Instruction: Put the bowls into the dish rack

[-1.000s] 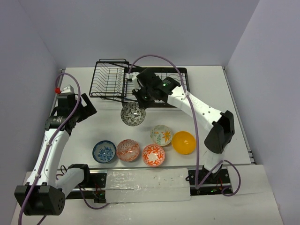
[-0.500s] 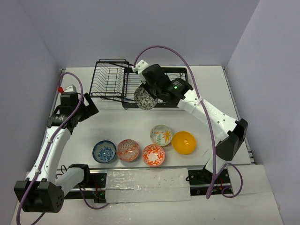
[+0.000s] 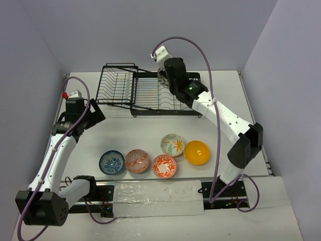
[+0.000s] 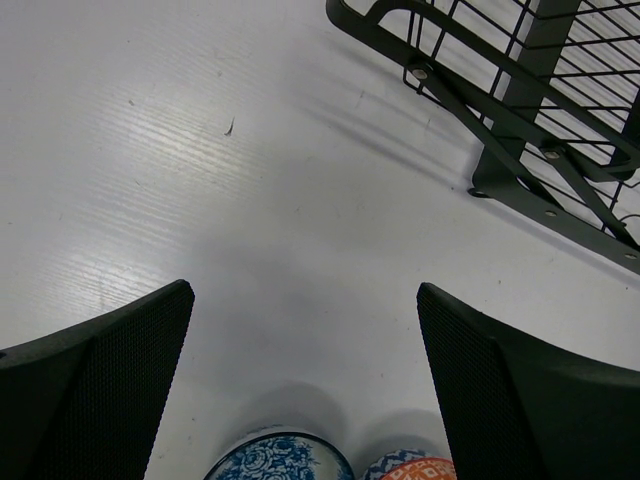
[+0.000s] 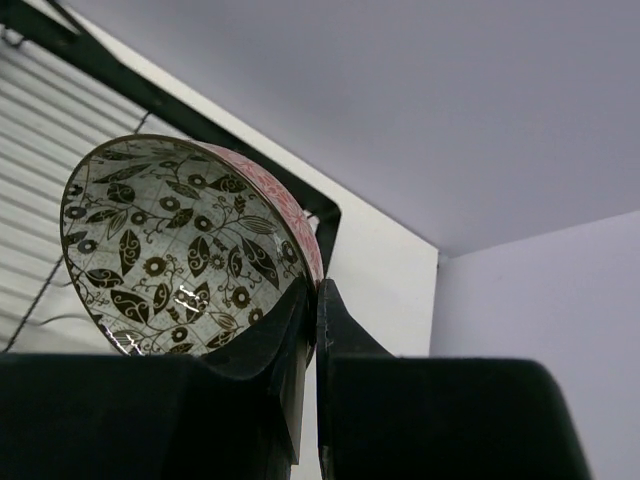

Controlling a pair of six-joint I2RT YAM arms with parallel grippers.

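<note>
R end effector (image 5: 312,300) pinches grey-black bowl (image 5: 180,250) by rim, on edge over dish rack (image 3: 165,113) at 12 o'clock on worktop (image 3: 125,133) (prob. to slot between dividers (image 3: 153,93)); L end effector (image 4: 302,290) wide, empty.

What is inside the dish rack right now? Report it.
No bowl rests in the visible slots of the dish rack. The right gripper holds the grey-black patterned bowl by its rim over the rack's far edge. The right arm covers the slots beneath it.

Bowls partly seen
The left wrist view's bottom edge cuts the blue bowl (image 4: 283,458); overhead, the right hand (image 3: 167,76) hides most of the grey-black bowl (image 3: 161,77).
</note>
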